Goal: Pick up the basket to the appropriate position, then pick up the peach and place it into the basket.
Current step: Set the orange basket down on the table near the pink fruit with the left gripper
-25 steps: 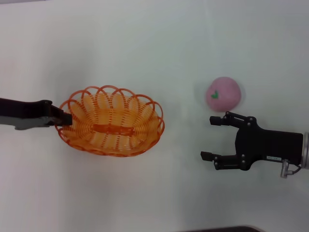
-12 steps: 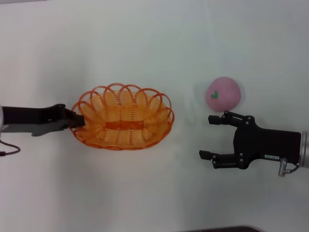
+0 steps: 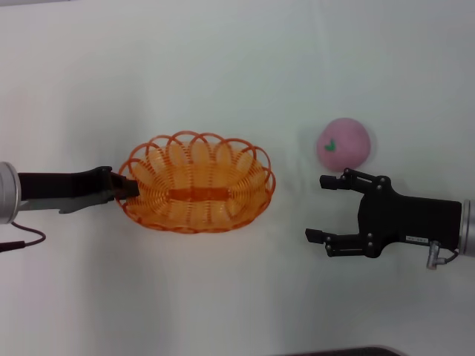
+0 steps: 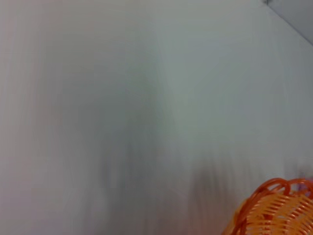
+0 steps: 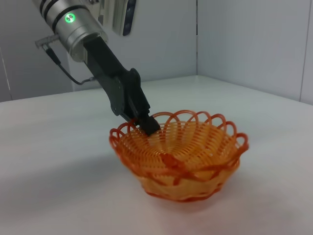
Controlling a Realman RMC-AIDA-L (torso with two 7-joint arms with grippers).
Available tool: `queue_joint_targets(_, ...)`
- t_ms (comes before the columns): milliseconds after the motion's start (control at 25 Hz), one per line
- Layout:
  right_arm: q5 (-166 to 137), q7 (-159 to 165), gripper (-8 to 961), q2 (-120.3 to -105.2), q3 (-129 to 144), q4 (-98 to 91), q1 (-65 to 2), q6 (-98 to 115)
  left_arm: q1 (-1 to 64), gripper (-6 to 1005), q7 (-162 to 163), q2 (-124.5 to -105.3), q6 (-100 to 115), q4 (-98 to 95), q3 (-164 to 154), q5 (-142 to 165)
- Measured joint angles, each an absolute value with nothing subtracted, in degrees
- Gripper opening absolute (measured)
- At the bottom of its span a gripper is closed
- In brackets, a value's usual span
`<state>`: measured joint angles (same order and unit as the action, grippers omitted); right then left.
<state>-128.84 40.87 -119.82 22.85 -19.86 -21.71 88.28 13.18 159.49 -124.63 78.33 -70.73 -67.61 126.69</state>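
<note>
Basket (image 3: 199, 183) is sitting roughly mid-table, a bit left of center, on the plain white table (image 3: 223, 67). It's the orange woven one with the loopy scalloped rim, and nothing's inside it as far as I can see. The left gripper (image 3: 128, 188) comes in from the left edge, arm slanting down, and its dark fingers are pinched onto the basket's left rim. From the right wrist view you can see the same grip pretty clearly: the left gripper (image 5: 146, 123) slants down from above and bites one of the rim loops on the basket (image 5: 182, 154), which looks like it's resting flat on the table there, though I can't say for sure whether the base is touching or just barely off. The left wrist view only catches a sliver of the orange rim (image 4: 276, 208) in a corner, rest is blurry white surface.

Peach (image 3: 344, 144) is off to the right and a little farther back, well apart from the basket, pink with the tiny green leaf mark facing up. The right gripper (image 3: 321, 208) hovers just on the near side of it, fingers spread wide and pointing left toward the basket, holding nothing. Its far finger (image 3: 343, 180) ends right beside the peach's near edge, not gripping it.
</note>
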Motion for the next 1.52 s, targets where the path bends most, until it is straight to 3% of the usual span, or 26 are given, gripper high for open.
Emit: queue_joint_targets(1520, -128.85, 40.87, 939, -119.79, 22.85, -19.86, -21.80, 88.40, 9.72, 74, 161.20, -124.63, 69.41, -69.72, -74.43, 123.72)
